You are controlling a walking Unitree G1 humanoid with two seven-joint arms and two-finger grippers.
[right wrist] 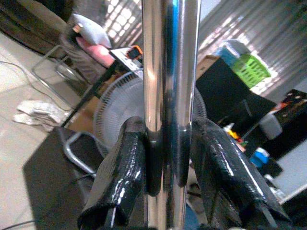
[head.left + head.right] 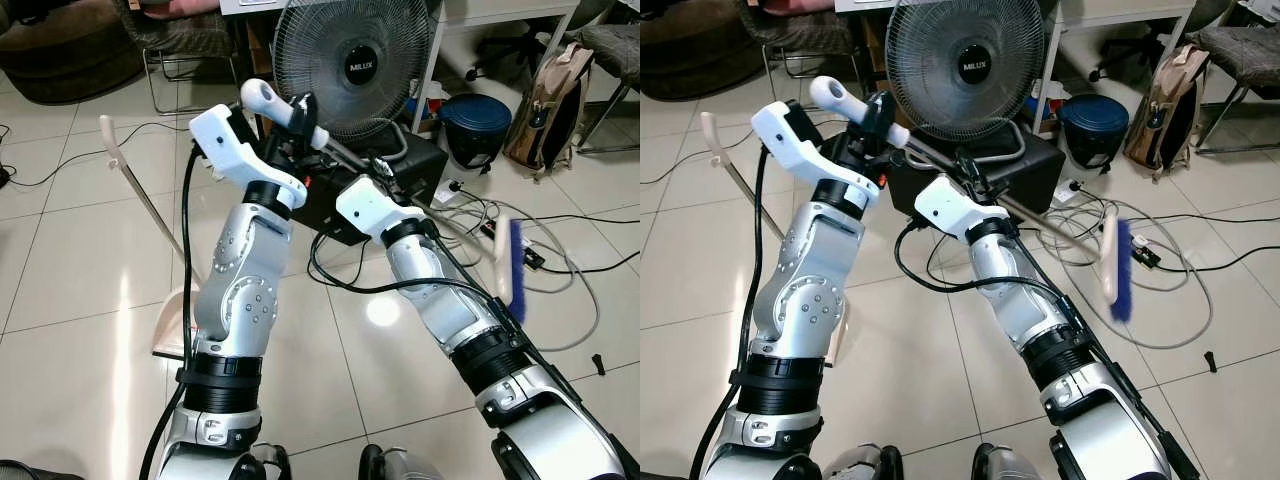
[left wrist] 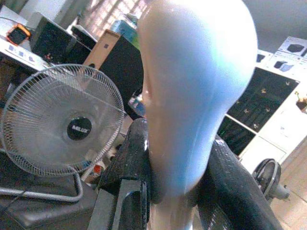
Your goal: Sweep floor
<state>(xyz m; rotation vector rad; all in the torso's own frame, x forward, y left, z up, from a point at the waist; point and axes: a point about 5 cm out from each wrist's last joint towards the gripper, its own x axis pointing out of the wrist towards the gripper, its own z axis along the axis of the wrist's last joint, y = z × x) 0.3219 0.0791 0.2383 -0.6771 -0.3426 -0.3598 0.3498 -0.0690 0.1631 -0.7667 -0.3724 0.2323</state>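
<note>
Both arms are up in front of the body, holding one broom [image 2: 1040, 222] between them.

Left end effector [image 2: 297, 118]: clamped on the broom's pale rounded grip at the top end of the handle. In the left wrist view the black fingers [image 3: 125, 167] press on both sides of the grip, with contact on each side.

Right end effector [image 2: 970, 175]: clamped lower down on the shiny metal shaft. In the right wrist view the fingers [image 1: 122, 175] sit tight against the tube on either side.

The broom runs diagonally from the left end effector down and to the robot's right. Its head [image 2: 1113, 262], cream back with blue bristles, is near the tiled floor [image 2: 80, 250] beside a tangle of cables [image 2: 1170, 285]. Cannot tell whether the bristles touch the floor.

A dustpan [image 2: 170, 325] with a long pale handle stands on the floor to the robot's left, partly hidden behind the left arm, well apart from the broom head.

Directly ahead is a floor fan [image 2: 355, 62] on a metal loop base, resting on a black box [image 2: 1040, 165]. To the right of it there is a dark blue bin [image 2: 475, 125], then a tan backpack [image 2: 548, 100] leaning by chair legs.
</note>
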